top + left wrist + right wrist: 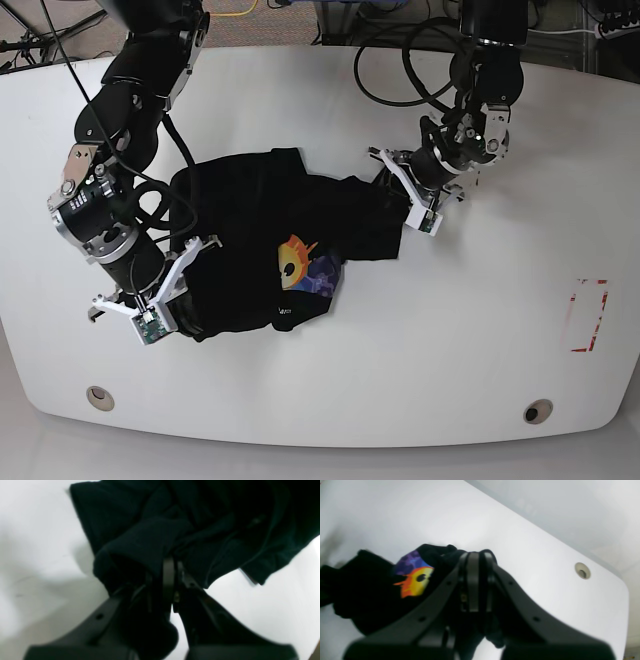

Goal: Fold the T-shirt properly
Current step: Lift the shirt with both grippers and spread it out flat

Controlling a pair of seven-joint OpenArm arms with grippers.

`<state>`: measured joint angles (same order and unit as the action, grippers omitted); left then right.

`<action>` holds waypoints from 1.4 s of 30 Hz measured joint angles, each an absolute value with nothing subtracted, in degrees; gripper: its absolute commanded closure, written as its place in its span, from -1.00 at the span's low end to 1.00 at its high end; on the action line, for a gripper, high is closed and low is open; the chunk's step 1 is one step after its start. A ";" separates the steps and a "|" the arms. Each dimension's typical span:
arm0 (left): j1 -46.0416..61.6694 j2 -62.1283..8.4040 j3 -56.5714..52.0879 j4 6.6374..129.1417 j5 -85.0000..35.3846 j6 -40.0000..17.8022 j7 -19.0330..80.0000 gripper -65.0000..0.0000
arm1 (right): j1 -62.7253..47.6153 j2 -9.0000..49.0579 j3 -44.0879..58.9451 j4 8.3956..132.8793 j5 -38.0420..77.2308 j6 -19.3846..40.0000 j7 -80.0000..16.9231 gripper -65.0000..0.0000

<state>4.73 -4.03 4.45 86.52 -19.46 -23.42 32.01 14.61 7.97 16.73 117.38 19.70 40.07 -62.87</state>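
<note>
The white table fills the base view, and the T-shirt lies bunched a little left of its centre, black cloth heaped with the orange and purple print facing up toward the near edge. The right gripper, at the left of that view, is clamped on the shirt's near-left part; the left gripper, at the right, is pinched on the shirt's far-right edge. The step in hand appears to be spreading the crumpled shirt before any fold, and it should go best if both arms draw apart evenly, lifting just enough that the cloth slides rather than drags and bunches. The left wrist view shows its jaws closed with a thick roll of dark fabric gathered at the tips, which the base view cannot resolve. The right wrist view shows a grommet hole in the table, and the print just beside its closed jaws.
</note>
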 measured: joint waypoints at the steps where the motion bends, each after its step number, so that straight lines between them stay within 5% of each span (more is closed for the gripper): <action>1: 4.71 -4.03 4.19 86.67 -19.42 -23.40 31.97 0.98 | 14.81 8.14 16.95 117.32 19.70 40.10 -62.78 0.98; 42: 2.61 -9.37 -11.73 95.02 -19.31 -24.01 36.64 0.98 | 16.21 9.74 18.83 114.69 18.22 40.07 -61.80 1.00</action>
<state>2.61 -9.37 -11.73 95.02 -19.31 -24.01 36.64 16.21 9.74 18.83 114.69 18.22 40.07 -61.80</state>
